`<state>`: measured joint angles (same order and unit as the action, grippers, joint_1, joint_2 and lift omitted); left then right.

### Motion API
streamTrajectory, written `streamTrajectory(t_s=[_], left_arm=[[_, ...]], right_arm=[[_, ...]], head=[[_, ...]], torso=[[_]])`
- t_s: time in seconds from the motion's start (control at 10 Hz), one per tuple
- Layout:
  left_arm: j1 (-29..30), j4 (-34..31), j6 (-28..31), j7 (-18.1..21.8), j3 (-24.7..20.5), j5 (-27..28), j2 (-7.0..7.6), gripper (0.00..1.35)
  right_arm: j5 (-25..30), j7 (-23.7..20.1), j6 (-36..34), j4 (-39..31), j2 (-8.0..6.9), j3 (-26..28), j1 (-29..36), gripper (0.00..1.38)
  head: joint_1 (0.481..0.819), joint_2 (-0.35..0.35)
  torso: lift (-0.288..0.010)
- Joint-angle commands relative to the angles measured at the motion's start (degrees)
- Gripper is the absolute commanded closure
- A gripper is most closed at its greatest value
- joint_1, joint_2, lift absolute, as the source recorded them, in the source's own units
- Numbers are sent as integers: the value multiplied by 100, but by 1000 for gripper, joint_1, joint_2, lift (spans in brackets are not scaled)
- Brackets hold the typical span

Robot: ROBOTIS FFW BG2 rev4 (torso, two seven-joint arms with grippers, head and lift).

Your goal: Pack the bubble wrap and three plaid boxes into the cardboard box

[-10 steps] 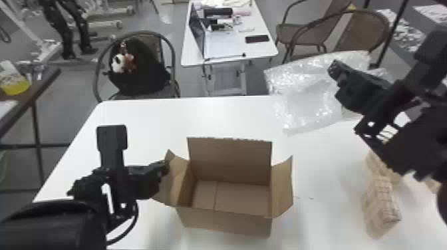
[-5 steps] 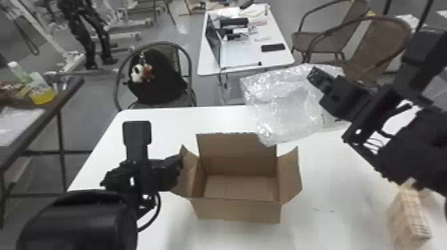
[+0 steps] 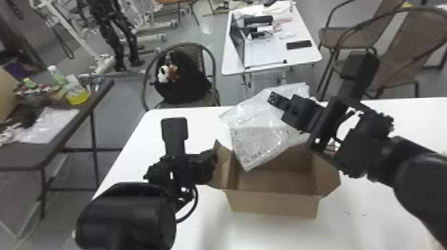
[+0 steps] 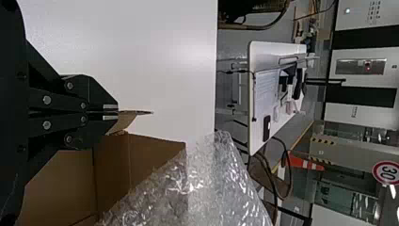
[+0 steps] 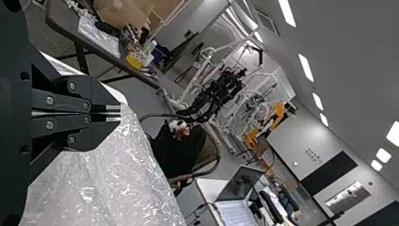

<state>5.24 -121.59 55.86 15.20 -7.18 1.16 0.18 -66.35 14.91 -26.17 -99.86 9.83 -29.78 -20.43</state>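
Where the bubble wrap (image 3: 254, 143) hangs over the cardboard box (image 3: 274, 204), head view, it looks light, floppy, best edge-held. Left wrist view: left tool (image 4: 117, 112) closed on a flap (image 4: 127, 120). Right wrist view: right tool (image 5: 120, 113) pinching the bubble wrap.

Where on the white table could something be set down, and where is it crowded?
Bare white table lies right of the cardboard box, and between the left claw, bubble wrap and far edge. Crowded: the box's back-left opening, under the wrap.
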Motion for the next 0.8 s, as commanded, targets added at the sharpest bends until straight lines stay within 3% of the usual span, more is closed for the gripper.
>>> streamTrajectory(t_s=[0.0,0.3,0.5,0.7], left_arm=[[-23,22,-31,-17,33,-10,-32,1216],[47,13,-67,-175,50,-28,-32,1214],[82,4,-84,-237,42,-89,-32,1216],[144,4,-84,-316,68,-107,-32,1216]], right_arm=[[-396,82,33,-78,10,-151,-93,1124],[-1723,407,631,-332,405,-257,206,1124],[-2154,671,762,-271,414,-63,549,1124],[-2110,1005,921,-192,405,148,848,1124]], head=[[661,315],[652,334],[675,323],[695,306]], torso=[[-92],[-92],[-92],[-92]])
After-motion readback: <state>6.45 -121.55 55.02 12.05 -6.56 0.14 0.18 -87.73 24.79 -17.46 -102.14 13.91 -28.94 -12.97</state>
